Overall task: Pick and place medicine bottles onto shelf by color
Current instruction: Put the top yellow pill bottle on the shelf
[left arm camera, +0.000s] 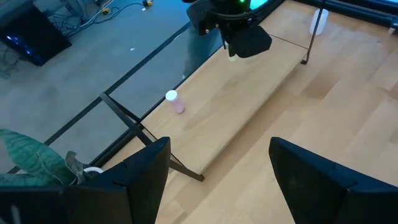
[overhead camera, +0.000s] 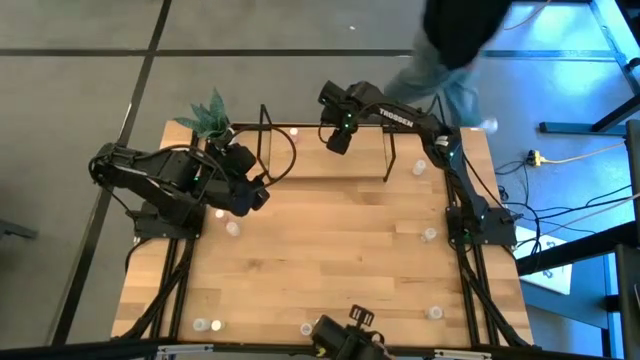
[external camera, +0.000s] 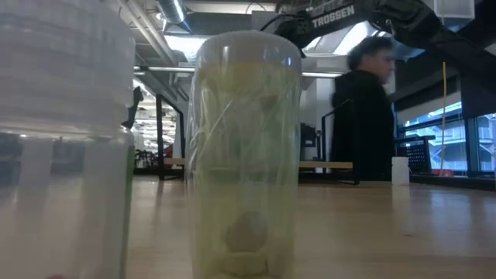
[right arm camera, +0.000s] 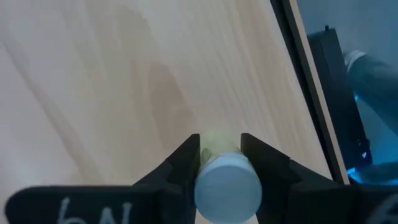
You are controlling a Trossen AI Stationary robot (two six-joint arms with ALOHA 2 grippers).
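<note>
The shelf [overhead camera: 325, 150] is a light-wood board in black rods at the table's far edge. It also shows in the left wrist view [left arm camera: 249, 106]. A white-topped pink bottle [left arm camera: 174, 101] lies on the board's left part [overhead camera: 293, 130]. My right gripper [overhead camera: 338, 140] is over the board's middle, shut on a yellow-green bottle [right arm camera: 225, 177]. My left gripper [overhead camera: 250, 195] is open and empty near the shelf's near-left corner; its fingers [left arm camera: 143, 174] frame the board. Other bottles stand scattered on the table, such as one [overhead camera: 233, 228] near my left gripper. My right gripper pinches the bottle's round sides [right arm camera: 202, 163] between its two fingers, which come from above, pointing down. The bottle's whitish round end [right arm camera: 227, 186] faces the wrist and its yellow-green part [right arm camera: 214, 142] points at the shelf board. Whether it touches the board I cannot tell.
A potted plant [overhead camera: 210, 115] stands at the far left corner. Loose bottles stand at the right [overhead camera: 430, 235] and along the near edge [overhead camera: 306, 328]; two stand right before the low camera [external camera: 244, 155]. A person [overhead camera: 450, 50] stands beyond the far edge.
</note>
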